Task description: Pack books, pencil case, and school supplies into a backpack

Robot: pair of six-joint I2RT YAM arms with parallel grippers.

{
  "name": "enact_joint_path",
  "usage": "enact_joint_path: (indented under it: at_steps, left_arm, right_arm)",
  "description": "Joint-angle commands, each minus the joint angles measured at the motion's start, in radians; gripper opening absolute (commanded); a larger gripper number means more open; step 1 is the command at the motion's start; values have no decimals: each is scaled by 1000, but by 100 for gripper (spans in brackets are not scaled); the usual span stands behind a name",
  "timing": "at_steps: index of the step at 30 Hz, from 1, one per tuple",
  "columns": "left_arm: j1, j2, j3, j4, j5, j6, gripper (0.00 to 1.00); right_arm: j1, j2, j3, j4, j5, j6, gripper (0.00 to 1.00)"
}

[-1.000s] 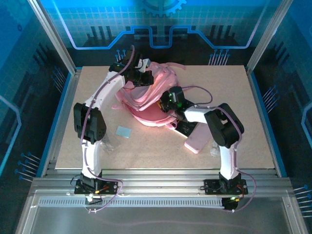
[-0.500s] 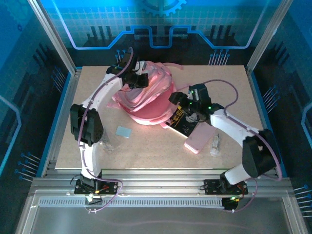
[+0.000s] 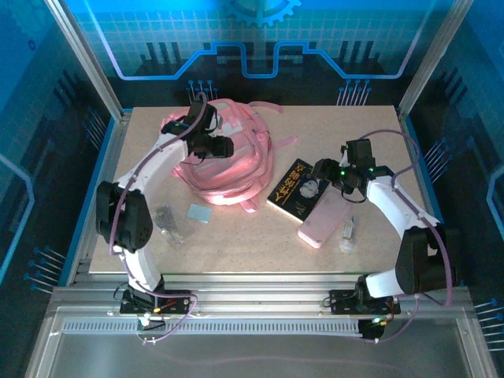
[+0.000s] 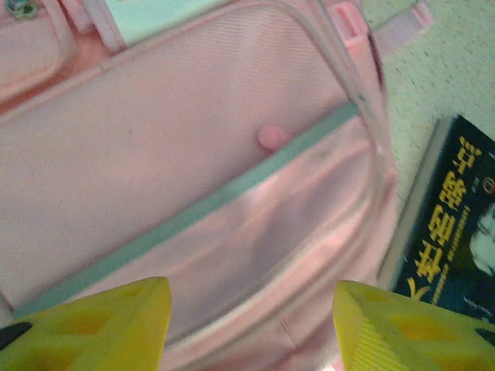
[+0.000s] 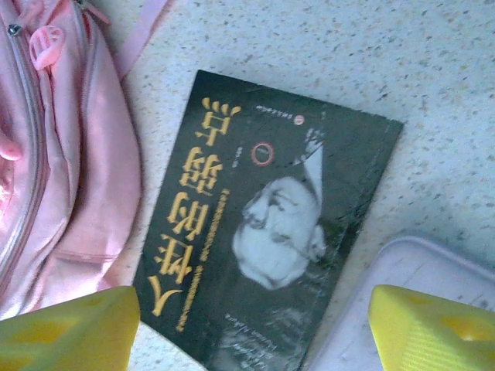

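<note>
- Two sets spread wide, gripping nothing: left fingers above the backpack at far left, right fingers above the black book.
- Flat on the bench just right of the backpack, that book, with the pencil case against its right edge.
- Looks like the book pick-up step.
- Next, probably: lower, pinch a free edge, carry toward the bag's opening.
</note>
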Motion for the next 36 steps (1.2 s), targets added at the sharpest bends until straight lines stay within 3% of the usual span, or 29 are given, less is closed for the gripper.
enact_joint_path:
  at_steps: [1, 5, 8, 9, 15, 25, 36]
  left_arm:
    - [-93, -112, -56, 90, 22, -61, 58]
    - [-206, -157, -181, 248, 76, -120, 59]
    - [-268, -143, -259, 371, 79, -183, 58]
    - [-282, -131, -273, 398, 74, -202, 58]
    - [-340, -2, -278, 511, 58, -225, 54]
    - [-364, 215, -162, 437, 96, -198, 50]
    - [-364, 273, -159, 369, 28, -217, 53]
  right_arm:
    - [-40, 67, 18, -13, -11, -101, 78]
    - [-95, 144, 25, 28, -73, -124, 78]
    - [-107, 195, 32, 71, -123, -154, 70]
    - [-107, 213, 37, 81, -140, -168, 64]
    - [-113, 310, 74, 101, -129, -177, 59]
    - [-76, 419, 125, 124, -184, -140, 57]
    - [-4, 472, 233, 164, -359, -133, 57]
